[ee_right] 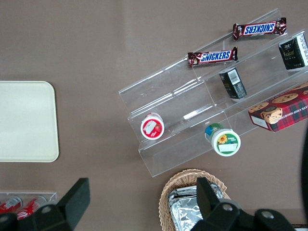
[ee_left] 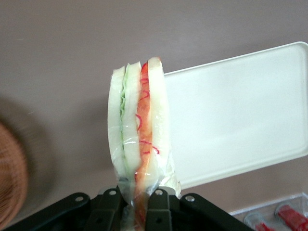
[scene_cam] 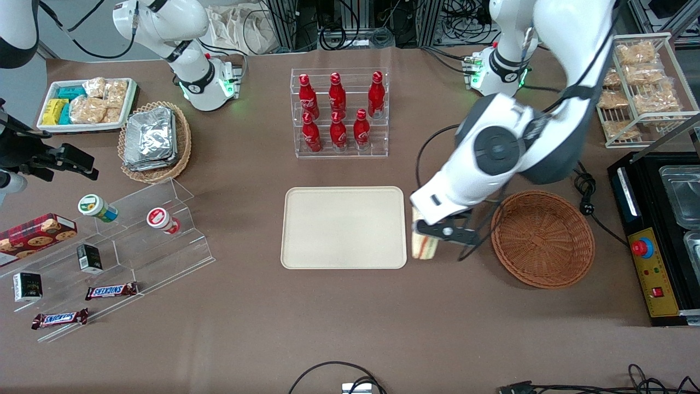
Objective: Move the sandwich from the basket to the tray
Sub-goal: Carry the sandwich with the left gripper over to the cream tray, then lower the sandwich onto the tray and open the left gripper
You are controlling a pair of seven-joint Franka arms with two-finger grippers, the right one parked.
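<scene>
My left gripper (scene_cam: pixel 432 230) is shut on the sandwich (scene_cam: pixel 422 246), a plastic-wrapped wedge of white bread with orange-red and pale green filling (ee_left: pixel 139 134). It holds the sandwich above the table between the reddish-brown wicker basket (scene_cam: pixel 542 238) and the cream-beige tray (scene_cam: pixel 343 227), close to the tray's rim on the basket's side. The basket holds nothing that I can see. The tray (ee_left: pixel 240 110) is bare. The black fingers (ee_left: pixel 159 211) pinch the sandwich's narrow end.
A clear rack of red cola bottles (scene_cam: pixel 339 112) stands farther from the front camera than the tray. A black appliance (scene_cam: pixel 659 235) stands beside the basket at the working arm's end. A clear stepped shelf with snacks (scene_cam: pixel 126 241) lies toward the parked arm's end.
</scene>
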